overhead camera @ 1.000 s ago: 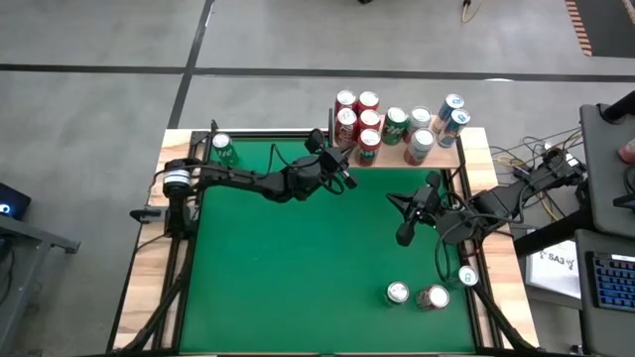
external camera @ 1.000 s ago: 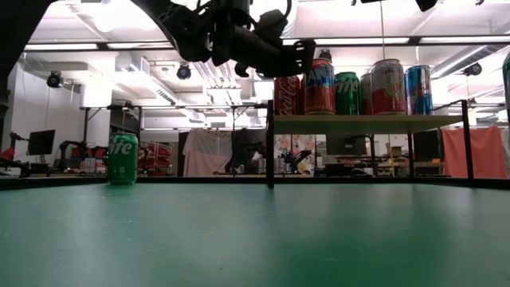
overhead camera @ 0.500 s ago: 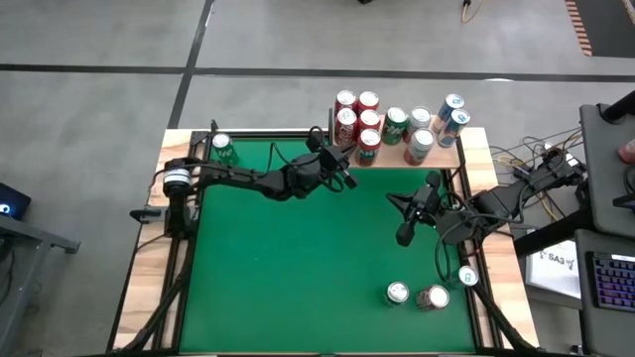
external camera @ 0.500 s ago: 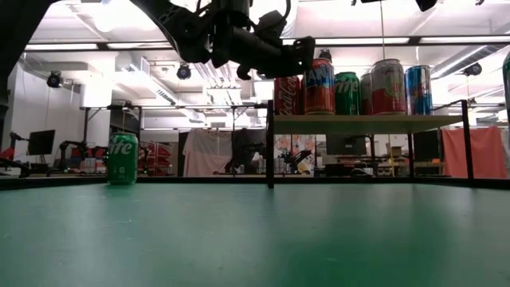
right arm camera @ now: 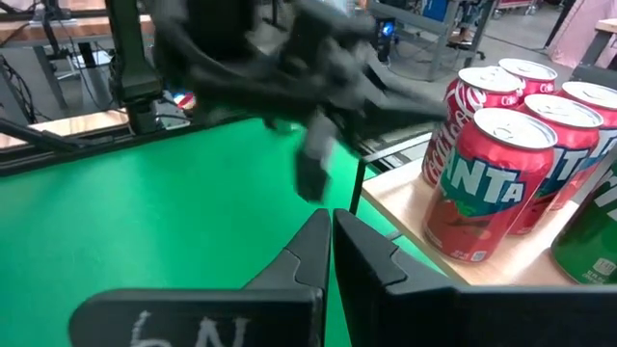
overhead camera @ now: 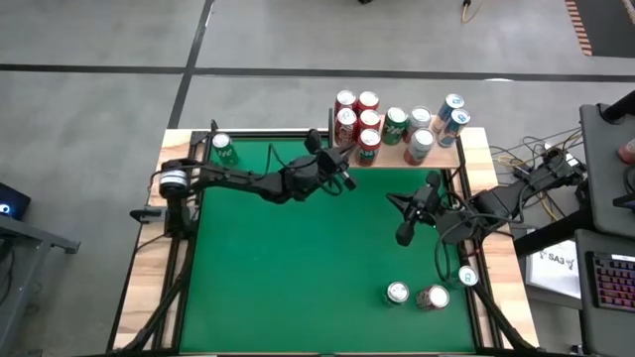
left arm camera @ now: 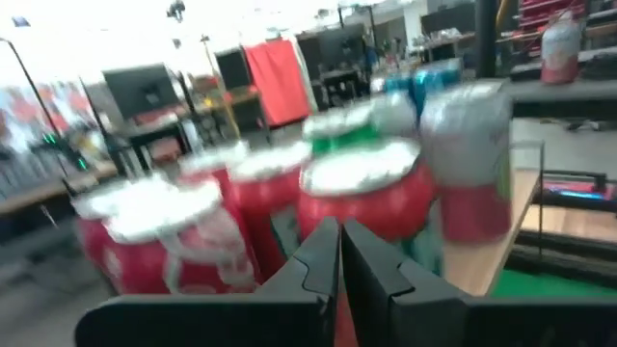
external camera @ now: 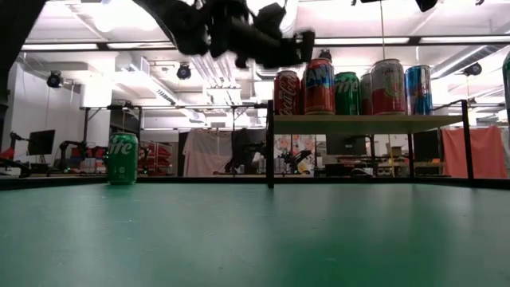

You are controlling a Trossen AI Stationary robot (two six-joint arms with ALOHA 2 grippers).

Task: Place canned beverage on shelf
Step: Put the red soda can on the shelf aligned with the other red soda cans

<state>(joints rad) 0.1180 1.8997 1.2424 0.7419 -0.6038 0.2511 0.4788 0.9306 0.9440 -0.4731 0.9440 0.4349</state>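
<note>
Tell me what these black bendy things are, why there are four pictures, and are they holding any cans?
They are two robot arms at a green table. One picture looks down from above, one looks across at table height, and two come from little cameras on the arms' wrists. The left gripper is up by the shelf, a small wooden board crowded with soda cans. The right gripper hangs over the table's right side. Both have their fingers shut with nothing in them. Off the shelf, a green can stands in the far left corner, two cans sit near the front, and another green one is by the right edge.
</note>
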